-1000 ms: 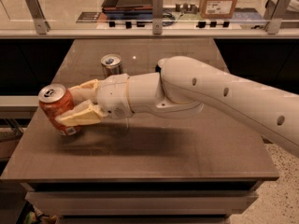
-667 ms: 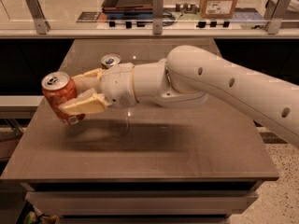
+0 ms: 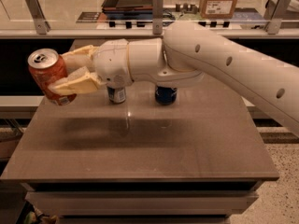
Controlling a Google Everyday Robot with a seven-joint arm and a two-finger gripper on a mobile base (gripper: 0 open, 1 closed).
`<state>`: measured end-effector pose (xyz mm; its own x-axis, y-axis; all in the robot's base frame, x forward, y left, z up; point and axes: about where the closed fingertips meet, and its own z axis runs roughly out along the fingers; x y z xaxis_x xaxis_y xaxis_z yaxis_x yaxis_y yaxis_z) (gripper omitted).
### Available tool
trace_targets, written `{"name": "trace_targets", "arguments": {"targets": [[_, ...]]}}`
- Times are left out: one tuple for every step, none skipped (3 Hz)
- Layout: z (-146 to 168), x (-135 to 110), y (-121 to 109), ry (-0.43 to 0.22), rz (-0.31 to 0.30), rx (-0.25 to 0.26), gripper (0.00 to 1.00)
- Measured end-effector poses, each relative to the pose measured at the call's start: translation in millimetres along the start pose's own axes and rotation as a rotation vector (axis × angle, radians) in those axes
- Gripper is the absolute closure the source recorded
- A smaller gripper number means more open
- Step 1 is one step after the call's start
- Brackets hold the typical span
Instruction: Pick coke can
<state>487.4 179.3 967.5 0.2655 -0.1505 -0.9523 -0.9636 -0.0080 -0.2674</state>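
The coke can (image 3: 46,74) is orange-red with a silver top and a white patch near its base. It hangs in the air at the left, well above the grey table (image 3: 154,143), tilted slightly. My gripper (image 3: 63,71) is shut on the coke can, its cream fingers (image 3: 77,82) clasping the can's right side. The white arm reaches in from the right across the table.
A slim silver can (image 3: 116,94) and a blue can (image 3: 165,95) stand on the table behind the arm, mostly hidden by it. A counter with a rail, brackets, a tray and a cardboard box (image 3: 219,1) runs along the back.
The gripper has lifted the coke can higher off the table, and the arm has risen with it. The blue can now shows under the arm.
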Motion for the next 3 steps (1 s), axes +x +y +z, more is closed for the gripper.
{"name": "trace_targets", "arguments": {"targets": [[0.4,-24.8,-3.9,0.009,-0.053,-0.007,1.00],[-4.4,-47.5,-6.9,0.019,-0.102,0.002,1.00],[-4.4,-47.6,-6.9,0.019,-0.102,0.002,1.00]]}}
